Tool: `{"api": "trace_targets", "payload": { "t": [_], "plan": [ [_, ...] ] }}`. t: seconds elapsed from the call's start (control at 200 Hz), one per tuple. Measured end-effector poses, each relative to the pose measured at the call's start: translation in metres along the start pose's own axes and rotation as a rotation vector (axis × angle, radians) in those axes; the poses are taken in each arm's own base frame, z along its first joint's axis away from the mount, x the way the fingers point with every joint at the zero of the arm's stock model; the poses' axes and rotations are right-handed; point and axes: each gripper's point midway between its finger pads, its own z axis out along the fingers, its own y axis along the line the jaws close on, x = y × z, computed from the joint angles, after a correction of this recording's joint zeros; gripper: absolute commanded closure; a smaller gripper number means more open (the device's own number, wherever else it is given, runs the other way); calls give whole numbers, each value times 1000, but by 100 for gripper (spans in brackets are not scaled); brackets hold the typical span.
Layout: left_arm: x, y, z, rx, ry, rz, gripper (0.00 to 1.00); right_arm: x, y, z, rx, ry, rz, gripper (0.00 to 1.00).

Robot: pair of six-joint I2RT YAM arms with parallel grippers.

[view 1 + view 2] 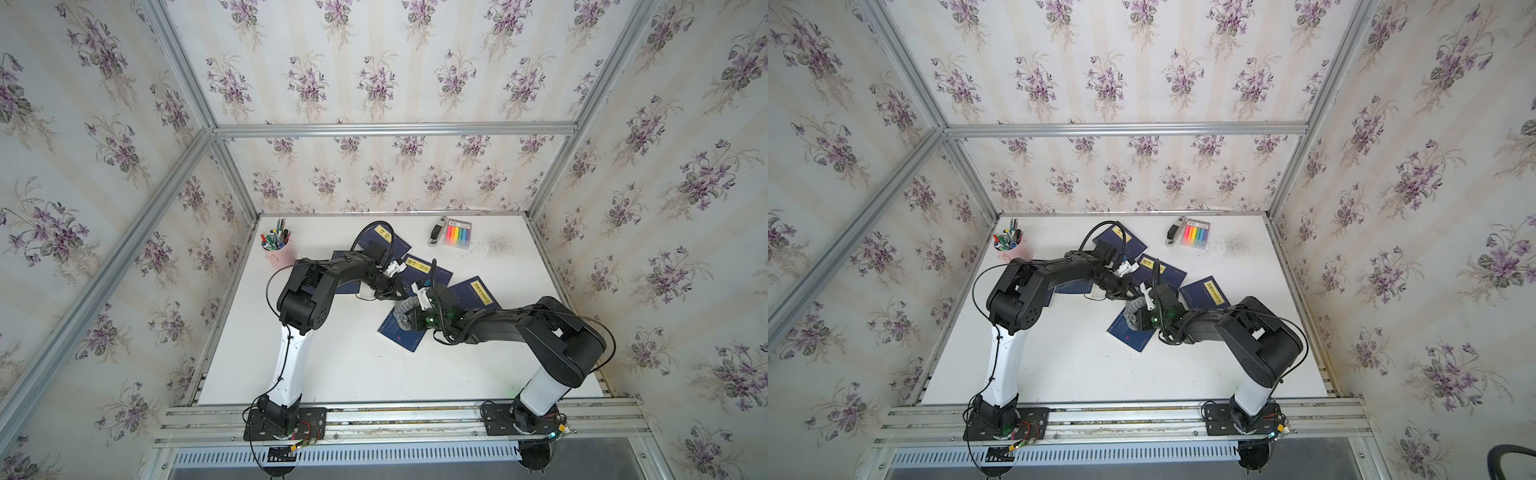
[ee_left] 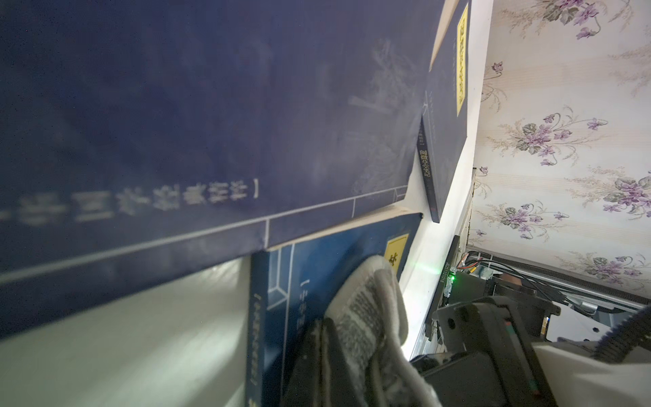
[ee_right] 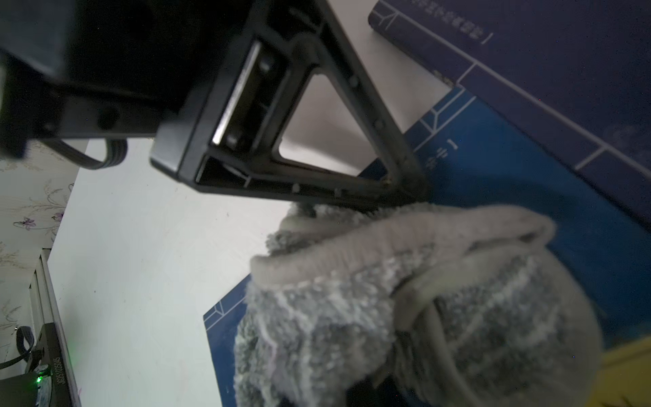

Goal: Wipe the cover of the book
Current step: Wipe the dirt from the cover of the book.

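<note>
The book (image 1: 399, 338) (image 1: 1128, 337) lies flat near the table's middle, blue cover up. A grey cloth (image 1: 402, 311) (image 1: 1131, 312) rests bunched on its cover, and my right gripper (image 1: 411, 319) is shut on it; in the right wrist view the cloth (image 3: 422, 299) hides the jaws. My left gripper (image 1: 400, 294) (image 1: 1133, 296) is shut with nothing in it, its tips down on the book's far corner (image 3: 510, 197) right beside the cloth. In the left wrist view the closed fingers (image 2: 318, 352) stand against the cloth (image 2: 366, 310) on the blue cover (image 2: 310, 267).
Several more dark blue books (image 1: 428, 270) (image 1: 478, 293) (image 1: 384, 239) lie just behind, one overlapping the wiped book's far edge. A pink pen cup (image 1: 277, 251) stands at the back left; a stapler (image 1: 435, 235) and a highlighter pack (image 1: 457, 232) at the back right.
</note>
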Motion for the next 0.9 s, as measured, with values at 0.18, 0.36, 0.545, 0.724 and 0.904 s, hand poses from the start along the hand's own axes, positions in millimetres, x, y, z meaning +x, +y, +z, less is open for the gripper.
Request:
{"api": "trace_targets", "payload": {
  "t": [0.18, 0.36, 0.545, 0.724, 0.904],
  "plan": [
    [0, 0, 0, 0, 1, -1, 100, 5, 18, 8, 17, 1, -54, 100],
    [1, -1, 0, 9, 4, -1, 100, 27, 54, 17, -40, 35, -125, 100],
    [1, -1, 0, 10, 4, -4, 100, 27, 49, 13, -46, 39, -95, 100],
    [1, -1, 1, 13, 5, -5, 100, 1, 11, 6, -22, -7, 4, 100],
    [1, -1, 1, 14, 5, -6, 100, -3, 6, 2, -6, -15, 10, 100]
  ]
}}
